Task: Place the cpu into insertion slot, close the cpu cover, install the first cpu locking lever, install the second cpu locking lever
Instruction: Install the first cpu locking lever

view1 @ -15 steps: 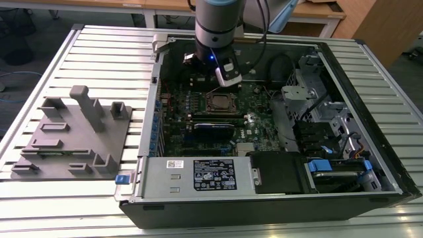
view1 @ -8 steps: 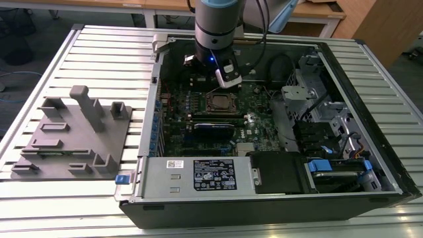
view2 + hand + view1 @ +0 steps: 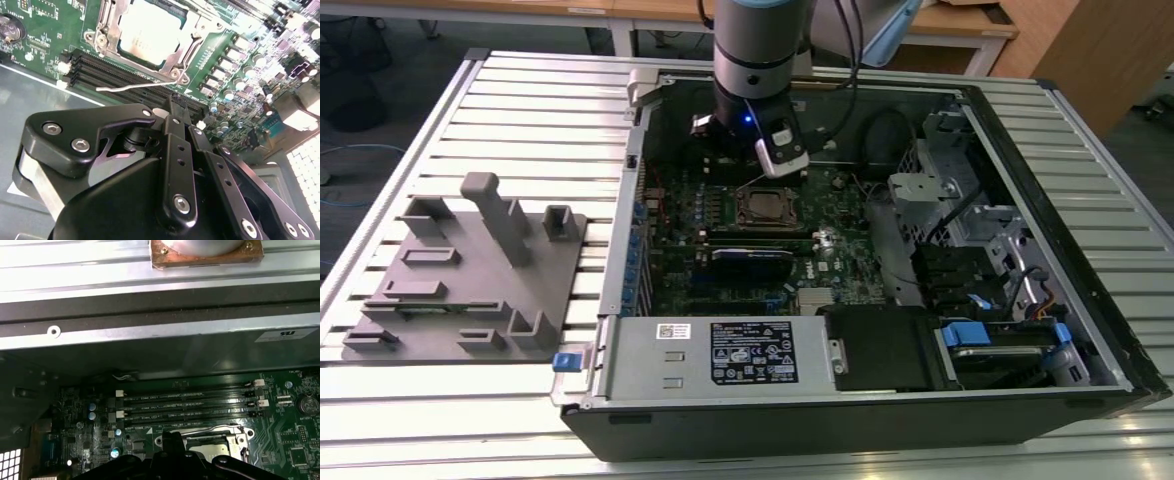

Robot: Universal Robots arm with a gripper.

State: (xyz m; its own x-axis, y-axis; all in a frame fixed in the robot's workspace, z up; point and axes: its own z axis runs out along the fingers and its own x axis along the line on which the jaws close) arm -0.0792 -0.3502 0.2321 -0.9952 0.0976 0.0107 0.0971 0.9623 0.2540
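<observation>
The cpu [image 3: 145,32] shows its silvery top, seated in the insertion slot [image 3: 767,208] on the green board. The cpu cover [image 3: 111,20], a thin metal frame, lies down around it. A thin metal locking lever [image 3: 132,86] sticks up at a slant from a socket corner, its free end in the air in front of the black memory slots [image 3: 120,70]. My gripper [image 3: 176,102] hangs just above the board beside the socket, its black fingers shut with nothing between them. In the exterior view the gripper [image 3: 783,165] is right behind the socket. The first wrist view has the gripper [image 3: 172,437] at the socket's edge [image 3: 210,436].
The open computer case [image 3: 620,260] lies on a slatted metal table. A grey fixture [image 3: 467,270] with upright blocks stands to the exterior view's left. Inside the case are a labelled power supply [image 3: 747,352], a black card [image 3: 751,255] and blue-handled drive bays [image 3: 987,335].
</observation>
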